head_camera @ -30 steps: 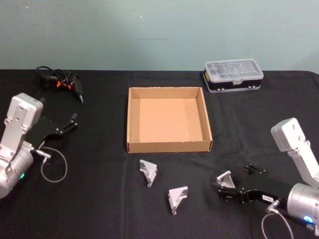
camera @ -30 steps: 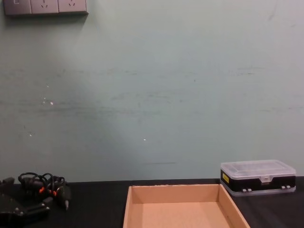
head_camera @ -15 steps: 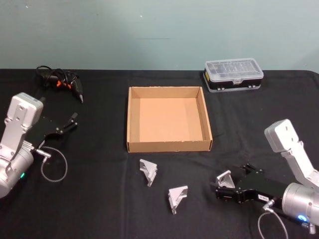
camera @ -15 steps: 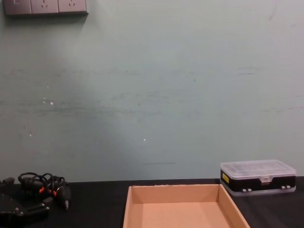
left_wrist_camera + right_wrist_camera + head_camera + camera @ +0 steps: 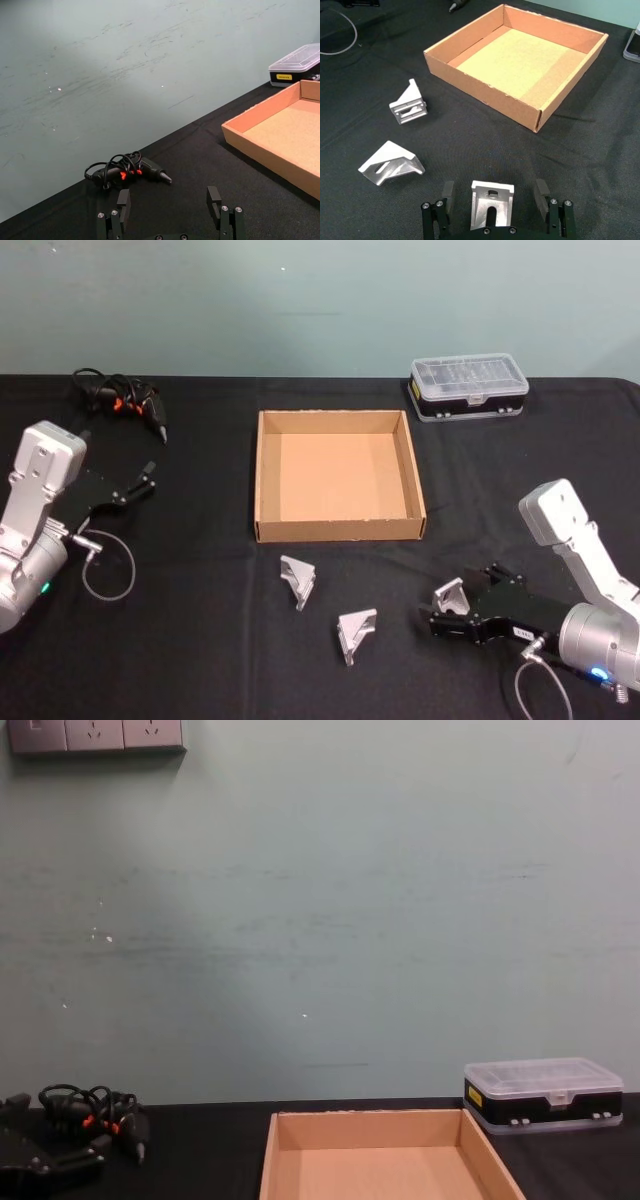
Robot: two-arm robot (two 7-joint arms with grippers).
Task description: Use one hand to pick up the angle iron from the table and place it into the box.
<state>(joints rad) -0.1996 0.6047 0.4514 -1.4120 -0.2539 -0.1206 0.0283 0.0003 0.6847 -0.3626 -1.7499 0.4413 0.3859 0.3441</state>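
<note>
Three grey metal angle irons lie on the black table [image 5: 200, 640] in front of the tan cardboard box [image 5: 340, 532]: one at the left [image 5: 298, 581], one in the middle [image 5: 356, 634], one at the right [image 5: 451, 597]. My right gripper [image 5: 443, 610] is low over the table and open, with the right-hand angle iron [image 5: 491, 204] between its fingers [image 5: 448, 194], not clamped. The other two [image 5: 409, 102] [image 5: 390, 164] lie beyond it, short of the box [image 5: 480, 90]. My left gripper [image 5: 140, 483] hangs open [image 5: 169, 202] at the table's left, holding nothing.
A clear-lidded black plastic case [image 5: 468, 390] stands at the back right, behind the box. A black cable bundle with orange bits [image 5: 120, 403] lies at the back left, ahead of the left gripper [image 5: 127, 170]. A grey wire loop [image 5: 108, 575] trails by the left arm.
My right gripper has slid left along the table, so the right-hand angle iron sits deeper between its open fingers. The left arm has barely shifted.
</note>
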